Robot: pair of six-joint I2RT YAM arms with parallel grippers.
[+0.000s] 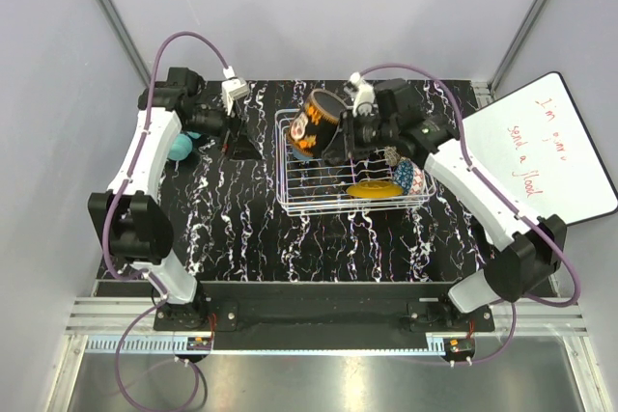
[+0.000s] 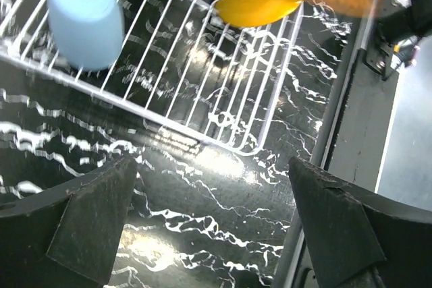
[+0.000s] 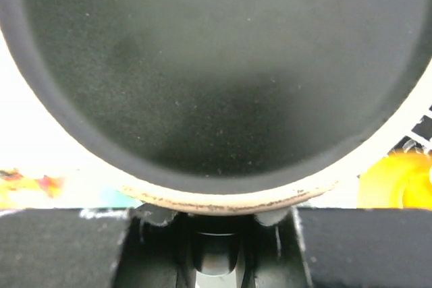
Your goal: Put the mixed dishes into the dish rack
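The white wire dish rack [image 1: 290, 202] [image 2: 202, 59] stands mid-table. My right gripper [image 1: 340, 137] [image 3: 219, 217] is shut on the rim of a dark mug [image 1: 317, 121] [image 3: 216, 72] with orange and white markings. It holds the mug tilted above the rack's left end. Under the mug a light blue cup [image 1: 300, 150] [image 2: 84, 25] lies in the rack. A mustard-yellow plate [image 1: 372, 189] [image 2: 256, 1] rests at the front right. A patterned bowl [image 1: 412, 178] sits at the rack's right end. My left gripper [image 1: 238, 139] [image 2: 212, 187] hangs open over the table left of the rack, holding nothing.
A teal round object [image 1: 181, 148] lies on the black marbled table [image 1: 241, 229] under my left arm. A whiteboard [image 1: 550, 151] with red writing leans at the right. Grey walls close in on the left, back and right.
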